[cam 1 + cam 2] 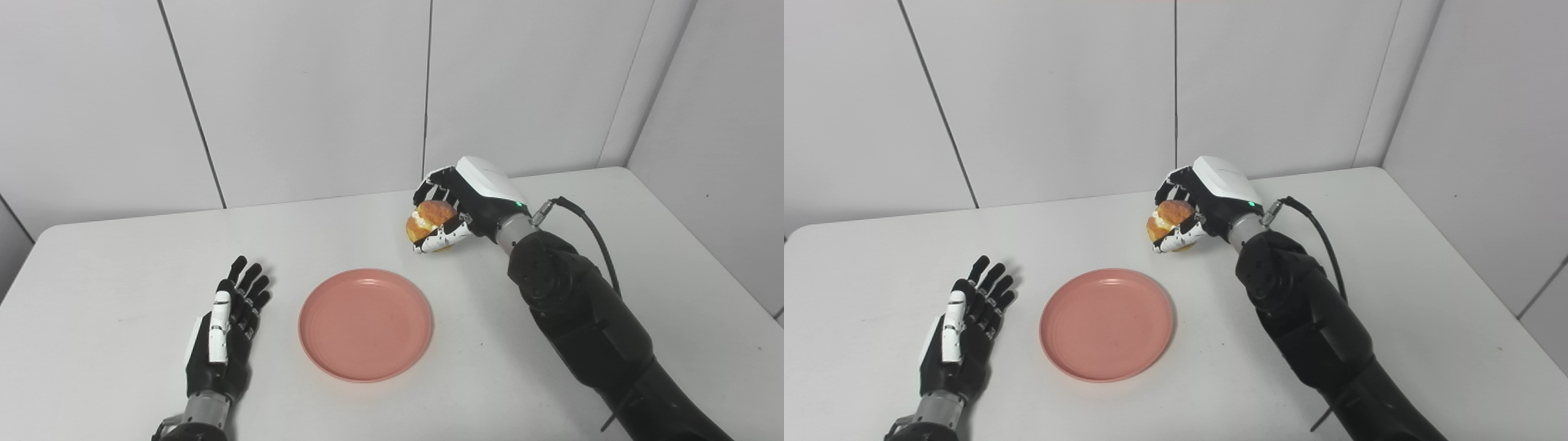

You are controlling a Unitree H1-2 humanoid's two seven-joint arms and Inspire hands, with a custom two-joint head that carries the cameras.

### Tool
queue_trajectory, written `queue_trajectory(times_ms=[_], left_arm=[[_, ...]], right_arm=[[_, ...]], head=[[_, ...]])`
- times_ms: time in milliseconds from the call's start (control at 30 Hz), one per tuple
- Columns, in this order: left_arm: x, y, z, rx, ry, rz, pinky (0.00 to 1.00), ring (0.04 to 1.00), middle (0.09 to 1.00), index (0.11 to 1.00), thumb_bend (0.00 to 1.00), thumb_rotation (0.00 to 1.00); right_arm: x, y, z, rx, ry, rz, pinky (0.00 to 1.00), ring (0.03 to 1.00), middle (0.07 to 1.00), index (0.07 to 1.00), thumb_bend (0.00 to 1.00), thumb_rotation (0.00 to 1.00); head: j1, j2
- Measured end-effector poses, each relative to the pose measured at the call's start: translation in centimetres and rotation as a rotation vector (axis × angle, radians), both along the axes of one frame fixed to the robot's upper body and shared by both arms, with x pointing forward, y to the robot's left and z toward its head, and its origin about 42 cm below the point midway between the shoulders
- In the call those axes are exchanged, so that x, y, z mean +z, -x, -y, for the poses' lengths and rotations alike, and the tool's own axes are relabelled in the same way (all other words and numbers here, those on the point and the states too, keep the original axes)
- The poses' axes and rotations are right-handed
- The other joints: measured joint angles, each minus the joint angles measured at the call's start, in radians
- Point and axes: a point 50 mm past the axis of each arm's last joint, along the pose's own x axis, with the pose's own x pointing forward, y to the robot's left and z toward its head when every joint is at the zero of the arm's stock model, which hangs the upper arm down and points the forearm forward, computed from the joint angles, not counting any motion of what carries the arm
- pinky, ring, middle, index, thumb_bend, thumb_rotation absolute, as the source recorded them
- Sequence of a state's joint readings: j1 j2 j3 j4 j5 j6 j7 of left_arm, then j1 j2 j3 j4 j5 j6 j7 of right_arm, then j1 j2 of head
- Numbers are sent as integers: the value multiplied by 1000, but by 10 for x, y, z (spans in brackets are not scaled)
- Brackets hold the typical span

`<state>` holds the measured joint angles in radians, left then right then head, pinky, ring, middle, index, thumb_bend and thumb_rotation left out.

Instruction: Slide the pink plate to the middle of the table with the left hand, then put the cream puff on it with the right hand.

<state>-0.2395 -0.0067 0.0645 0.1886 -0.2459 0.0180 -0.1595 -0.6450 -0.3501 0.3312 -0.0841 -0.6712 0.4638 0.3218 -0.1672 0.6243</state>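
The pink plate (365, 324) lies flat and bare near the middle of the white table (122, 257). My left hand (225, 334) rests on the table just left of the plate, fingers stretched out and apart, holding nothing. Beyond the plate's far right rim, my right hand (456, 202) is shut on the golden cream puff (430, 219), fingers over its top and thumb under it. The puff appears to be just above the tabletop, a short way from the plate. In the right eye view the puff (1168, 219) shows the same grasp.
Grey wall panels (306, 92) stand close behind the table's far edge, and another wall runs along the right side. A black cable (597, 239) loops off my right wrist. My right forearm (588, 331) crosses the table's right half.
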Motion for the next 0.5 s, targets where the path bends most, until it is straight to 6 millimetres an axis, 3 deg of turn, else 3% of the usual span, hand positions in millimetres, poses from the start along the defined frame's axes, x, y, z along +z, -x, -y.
queue_trajectory(times_ms=[167, 500], left_arm=[[2, 4, 7, 43, -13, 0, 890, 888, 893, 885, 427, 1000], [-1, 15, 22, 84, -67, 25, 883, 897, 906, 892, 448, 1000]], right_arm=[[-7, 3, -21, 42, 8, -13, 331, 408, 435, 541, 514, 0], [-33, 10, -59, 148, -6, -71, 362, 448, 459, 527, 519, 0]], head=[[63, 18], [109, 38]])
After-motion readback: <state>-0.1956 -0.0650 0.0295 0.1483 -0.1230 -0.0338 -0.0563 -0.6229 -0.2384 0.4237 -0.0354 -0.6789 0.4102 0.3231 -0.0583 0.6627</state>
